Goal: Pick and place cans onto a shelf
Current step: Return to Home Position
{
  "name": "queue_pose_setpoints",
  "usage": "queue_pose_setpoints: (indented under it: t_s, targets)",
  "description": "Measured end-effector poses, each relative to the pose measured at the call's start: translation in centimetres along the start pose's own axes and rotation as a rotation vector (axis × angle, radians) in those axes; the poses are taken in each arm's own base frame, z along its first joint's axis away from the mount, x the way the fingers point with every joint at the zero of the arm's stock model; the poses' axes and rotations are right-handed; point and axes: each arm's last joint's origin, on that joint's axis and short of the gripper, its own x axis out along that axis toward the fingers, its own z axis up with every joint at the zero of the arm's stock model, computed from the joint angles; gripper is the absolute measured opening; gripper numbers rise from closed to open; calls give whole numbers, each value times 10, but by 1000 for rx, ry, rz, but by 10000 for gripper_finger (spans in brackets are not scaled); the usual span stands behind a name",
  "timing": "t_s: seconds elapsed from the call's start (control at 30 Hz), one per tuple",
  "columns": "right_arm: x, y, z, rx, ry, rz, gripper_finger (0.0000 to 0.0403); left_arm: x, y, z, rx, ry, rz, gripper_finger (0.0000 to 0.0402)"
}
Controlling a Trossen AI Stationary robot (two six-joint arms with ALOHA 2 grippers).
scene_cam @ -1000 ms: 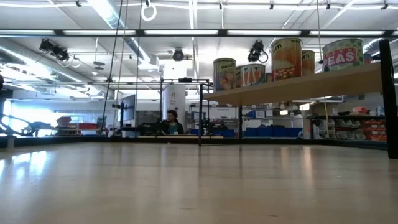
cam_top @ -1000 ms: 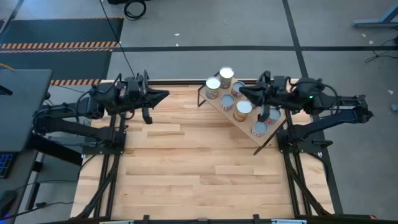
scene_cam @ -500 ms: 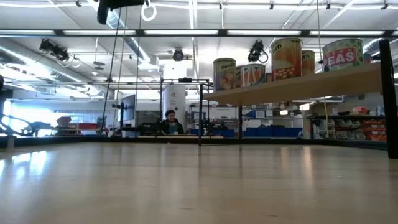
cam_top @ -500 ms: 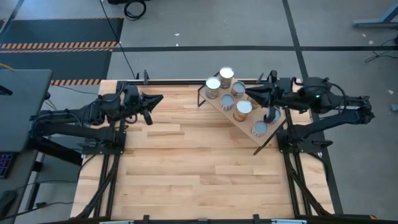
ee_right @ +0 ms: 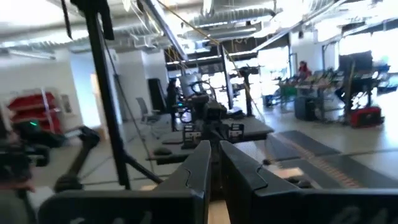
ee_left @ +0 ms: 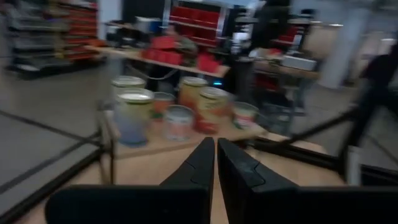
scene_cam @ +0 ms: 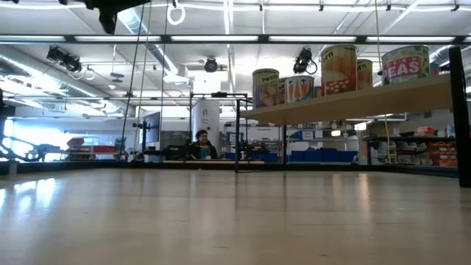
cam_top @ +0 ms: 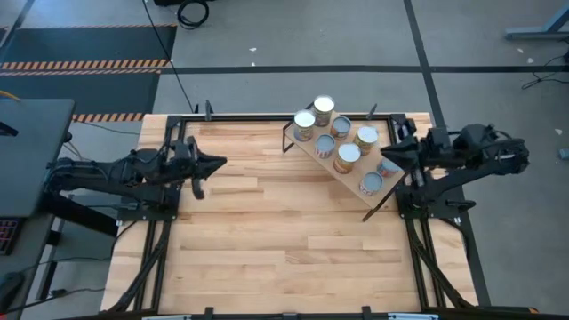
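Observation:
The shelf point(cam_top: 354, 173), a light-wood plank on a black wire frame, stands slantwise at the table's far right. Several cans point(cam_top: 348, 153) stand upright on it; the low view shows them point(scene_cam: 338, 70) on the raised plank point(scene_cam: 353, 103). My left gripper point(cam_top: 220, 163) hovers shut over the table's left side, pointing level toward the shelf, with the cans point(ee_left: 186, 109) well ahead of its fingertips point(ee_left: 216, 146). My right gripper point(cam_top: 382, 153) is shut above the shelf's right end, holding nothing point(ee_right: 215, 149).
The wooden tabletop point(cam_top: 284, 240) lies bare from the middle to the near edge. Black frame rails point(cam_top: 267, 116) run along the table's far edge and sides. Beyond the table is a workshop with benches, and a person point(scene_cam: 202, 143) sits far off.
My left gripper has drawn back toward the table's left edge and sunk, staying level. My right gripper has pulled away from over the cans toward the table's right edge. A can that it covered now shows standing on the shelf.

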Motion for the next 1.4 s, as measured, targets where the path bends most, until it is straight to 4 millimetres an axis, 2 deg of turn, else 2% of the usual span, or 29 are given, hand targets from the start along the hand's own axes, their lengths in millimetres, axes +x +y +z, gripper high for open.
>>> queue_pose_setpoints:
  t_s: [0.17,0.27,0.43,0.57,0.7,0.73,0.83,0.97,1.03,1.13,1.3,1.4]
  targets:
    - [-15,-3,-5,180,-15,23,38,-16,-5,-8,-13,-11,-148,25]
    - [-16,2,-10,201,-79,171,38,-23,-6,-18,-15,-5,-193,25]
    - [-14,5,-38,281,-185,294,38,-32,-2,-38,9,-2,-247,25]
    - [-29,4,-58,420,-222,407,38,-40,1,-48,5,-6,-330,25]
    - [-59,-3,-58,347,-404,464,38,-45,4,-56,-3,-25,-360,25]
    - [-63,-4,-63,336,-423,473,38,-47,4,-57,-3,-30,-363,25]
    - [-62,0,-96,318,-426,561,38,-49,6,-60,7,-39,-376,25]
    - [-64,5,-138,247,-544,707,38,-50,6,-60,18,-40,-379,25]
    - [-66,11,-138,174,-524,831,38,-49,7,-61,22,-29,-365,25]
    - [-78,13,-132,125,-631,1037,38,-49,7,-67,11,27,-352,25]
    - [-80,20,-146,71,-489,1319,38,-49,9,-76,23,116,-326,25]
    - [-79,26,-165,-46,-352,1515,38,-49,12,-83,51,192,-292,25]
